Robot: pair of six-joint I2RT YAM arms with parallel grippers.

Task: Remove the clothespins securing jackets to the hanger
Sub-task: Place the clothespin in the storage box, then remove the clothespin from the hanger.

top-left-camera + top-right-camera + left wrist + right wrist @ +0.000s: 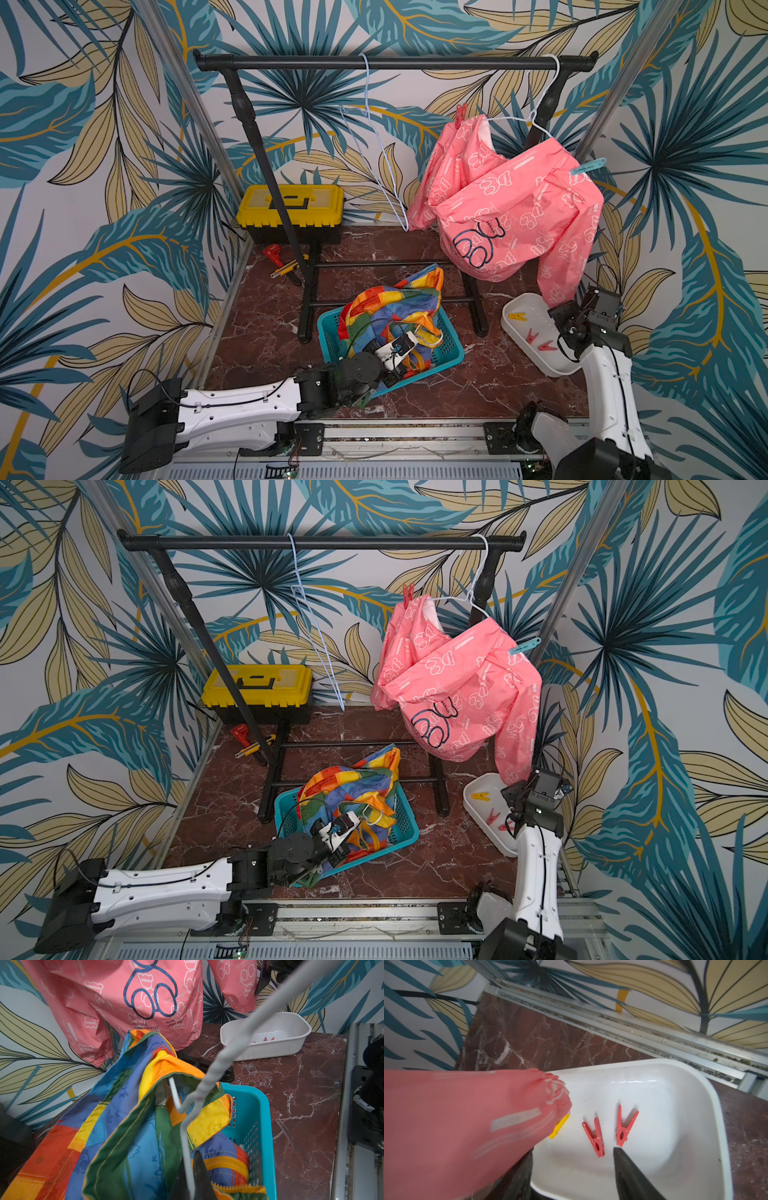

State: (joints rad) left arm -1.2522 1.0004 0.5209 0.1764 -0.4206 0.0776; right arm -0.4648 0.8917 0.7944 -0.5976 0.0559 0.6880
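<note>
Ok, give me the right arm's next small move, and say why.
Probably move the right end effector, open above the white tub with three clothespins in it, left toward the rainbow jacket and hanger held over the teal basket.

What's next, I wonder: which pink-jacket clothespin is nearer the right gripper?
The light blue clothespin, toward the right gripper; the red clothespin grips the far shoulder.

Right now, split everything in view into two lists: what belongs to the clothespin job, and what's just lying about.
Job:
pink jacket; red clothespin and blue clothespin clipped to it; rainbow jacket in the teal basket; left gripper shut on the wire hanger; white tub holding three loose clothespins.
Lying about:
yellow toolbox; red wrench; yellow knife.
</note>
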